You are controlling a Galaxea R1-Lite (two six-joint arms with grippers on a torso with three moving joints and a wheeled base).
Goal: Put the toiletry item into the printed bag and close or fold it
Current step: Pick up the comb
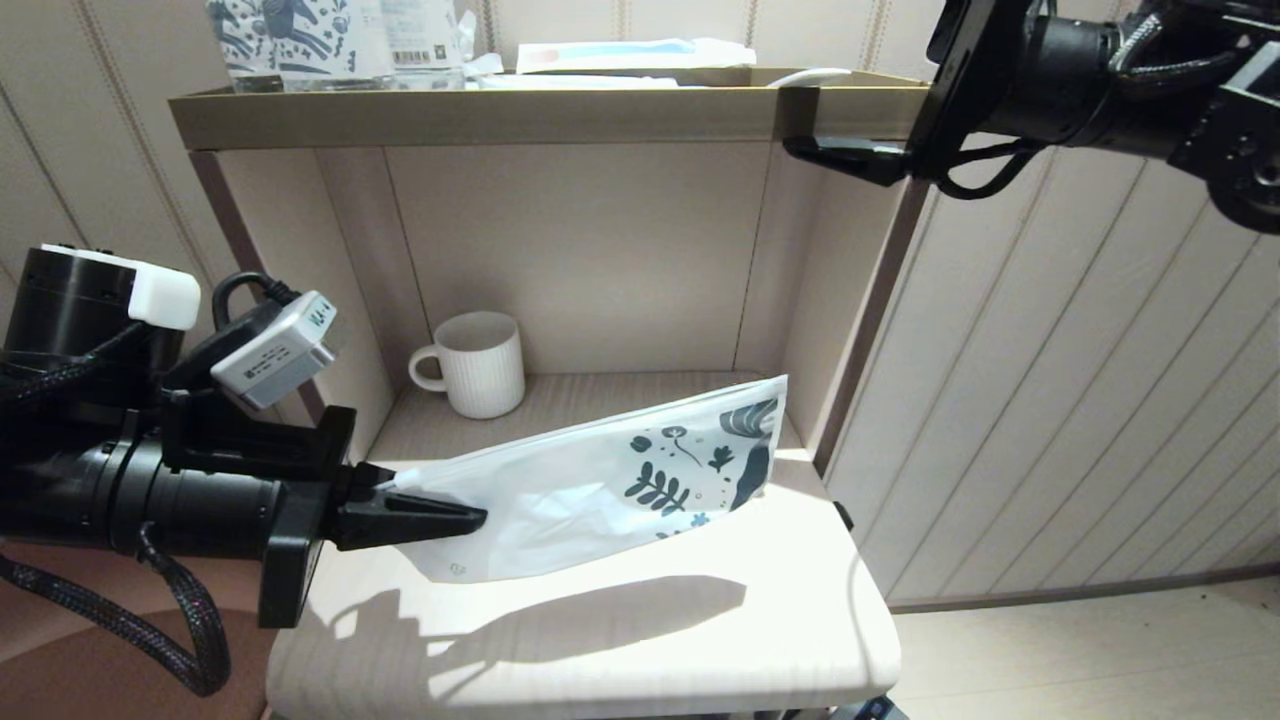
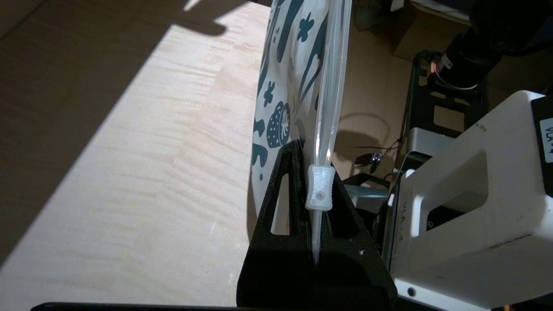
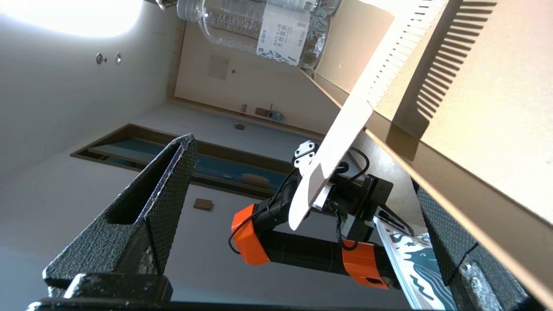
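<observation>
We find the left tool (image 1: 440, 518) clamped on the plain end of the printed bag (image 1: 620, 478), its jaws together on the zip edge with the small white slider (image 2: 320, 188) sitting right at the fingertips. The bag is held edge-up above the lower shelf (image 1: 640, 620), patterned end away from the tool and sagging. In our judgement the mouth looks pressed flat, so anything offered to it may butt against the edge and push the bag sideways instead of entering.

The right tool (image 1: 850, 150) stands wide apart at the front edge of the top shelf (image 1: 480, 115), beside a white comb (image 3: 345, 125) that overhangs that edge. We take the comb to be the toiletry item; it is not yet gripped. The risks here: the lower jaw may catch the underside of the shelf lip, or a closure on the thin handle may flick the comb off the edge to the floor.

A ribbed mug (image 1: 478, 362) stands at the back of the lower shelf, just behind the bag; a swinging bag could knock it.
</observation>
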